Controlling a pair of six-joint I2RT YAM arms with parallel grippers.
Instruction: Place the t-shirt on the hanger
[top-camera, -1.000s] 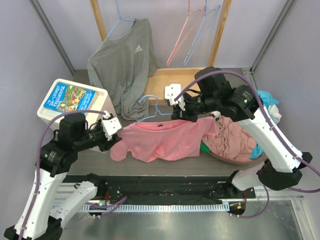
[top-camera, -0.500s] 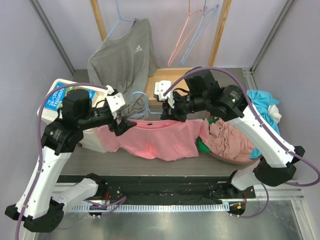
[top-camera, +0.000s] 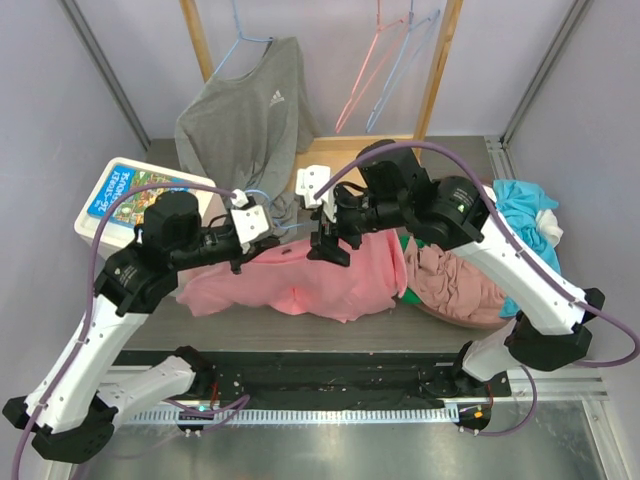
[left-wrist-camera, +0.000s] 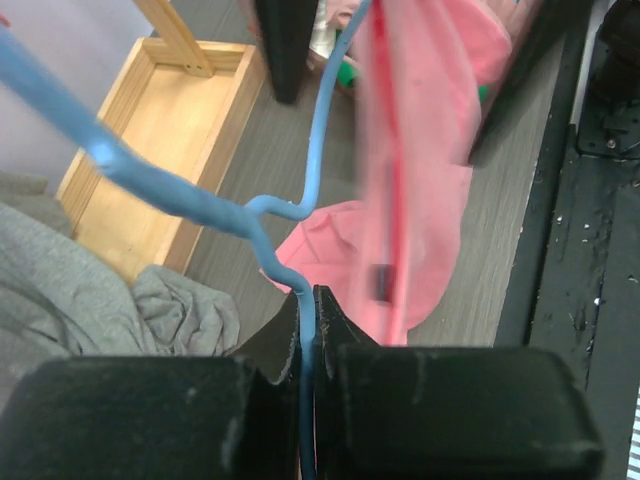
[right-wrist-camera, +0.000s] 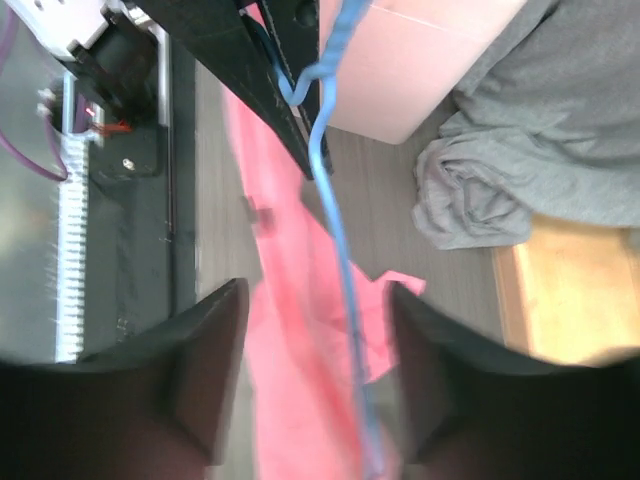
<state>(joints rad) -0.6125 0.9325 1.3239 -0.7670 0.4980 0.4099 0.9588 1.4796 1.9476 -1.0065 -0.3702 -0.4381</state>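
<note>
The salmon-pink t-shirt (top-camera: 300, 285) hangs sagging above the table between the two arms, and shows blurred in the left wrist view (left-wrist-camera: 420, 170). The thin light-blue hanger (top-camera: 290, 228) runs between the grippers. My left gripper (top-camera: 262, 232) is shut on the hanger's wire (left-wrist-camera: 325, 130) near the bend below the hook, its jaws (left-wrist-camera: 308, 300) pinching it. My right gripper (top-camera: 328, 240) stands open (right-wrist-camera: 318, 330). The hanger wire (right-wrist-camera: 335, 210) and the t-shirt (right-wrist-camera: 300, 330) pass between its fingers, and nothing is gripped.
A grey long-sleeved top (top-camera: 250, 120) hangs at the back left, its hem on the table. A wooden tray (top-camera: 335, 160) sits behind the grippers. A white box (top-camera: 125, 200) stands at the left. A pile of clothes (top-camera: 470, 280) lies right. Spare hangers (top-camera: 385, 70) hang at the back.
My left gripper has swung right to the hanger and shut on its wire. My right gripper has opened and let go. The t-shirt has shifted left and sagged.
</note>
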